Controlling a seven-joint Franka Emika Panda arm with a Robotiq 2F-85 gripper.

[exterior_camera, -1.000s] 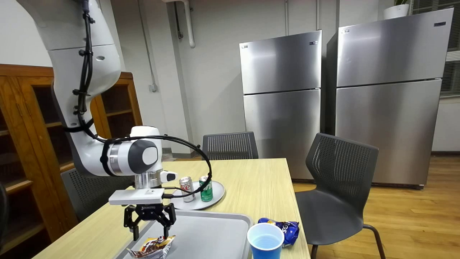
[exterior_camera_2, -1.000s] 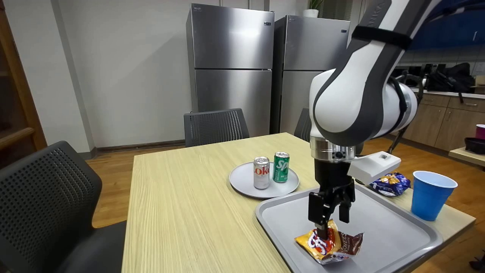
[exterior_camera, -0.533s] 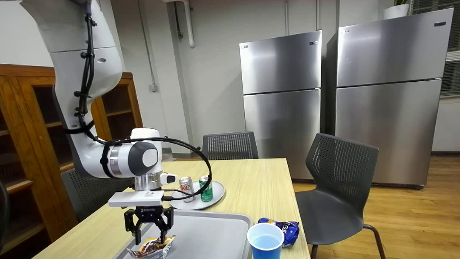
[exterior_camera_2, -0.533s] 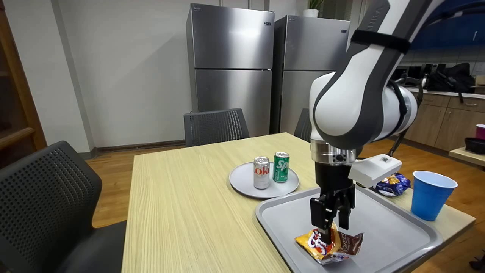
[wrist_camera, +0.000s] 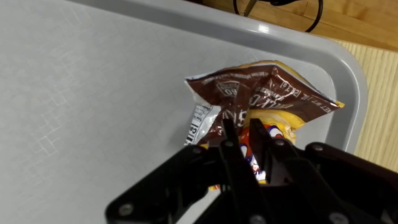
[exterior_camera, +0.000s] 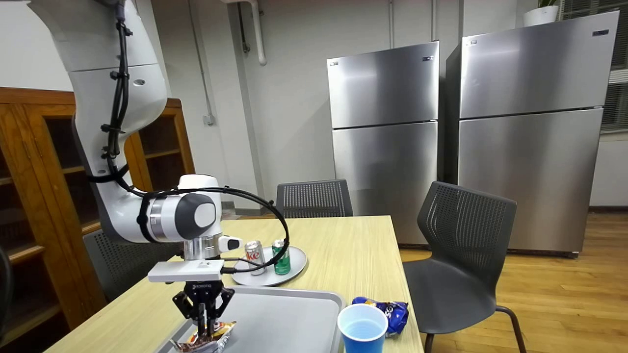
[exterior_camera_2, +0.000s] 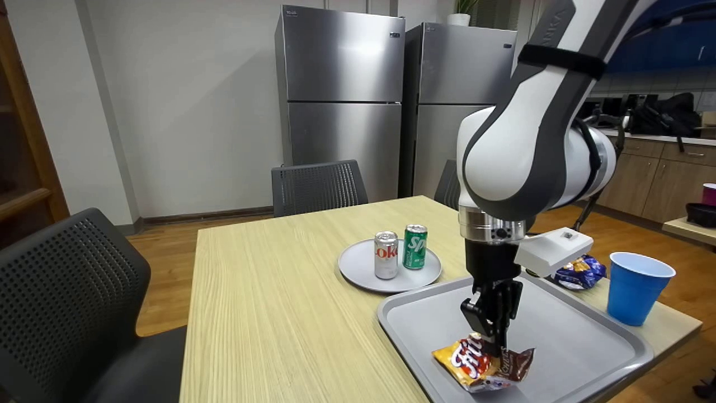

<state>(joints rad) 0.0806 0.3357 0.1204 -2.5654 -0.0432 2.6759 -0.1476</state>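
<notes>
Probably the grip itself is the weak spot: the gripper (wrist_camera: 242, 124) has its fingers drawn to a narrow gap, pinching a crumpled fold of the yellow-and-brown snack bag (wrist_camera: 264, 96), whose lettering begins "Fri", though how firmly it bites cannot be told. The bag lies on the gray serving tray (exterior_camera_2: 576, 336), near a rounded corner, with its ends splayed out beyond the fingertips. Slick film could slide free on a lift if only the loose outer layer is caught, and a pinch away from the heavier side would let the bag swing, twist or droop. Squeezing harder could crush the contents or pop a seam. The fingertips sit so low that pressing down, or moving sideways before rising, might scrape the tray or drag it along. Farther off, a low sweep would threaten the blue plastic cup (exterior_camera_2: 637, 288), which stands just beyond the tray's rim near the edge of the wooden table (exterior_camera_2: 279, 291) and, being light, would likely tip. The silver Coke can (exterior_camera_2: 386, 257) and green Sprite can (exterior_camera_2: 414, 247) stand upright close together on the round plate (exterior_camera_2: 355, 268), so a bump to either might topple both; the black cable (exterior_camera: 271, 202), which crosses in front of the cans in an exterior view, could snag one if its clearance is small.
</notes>
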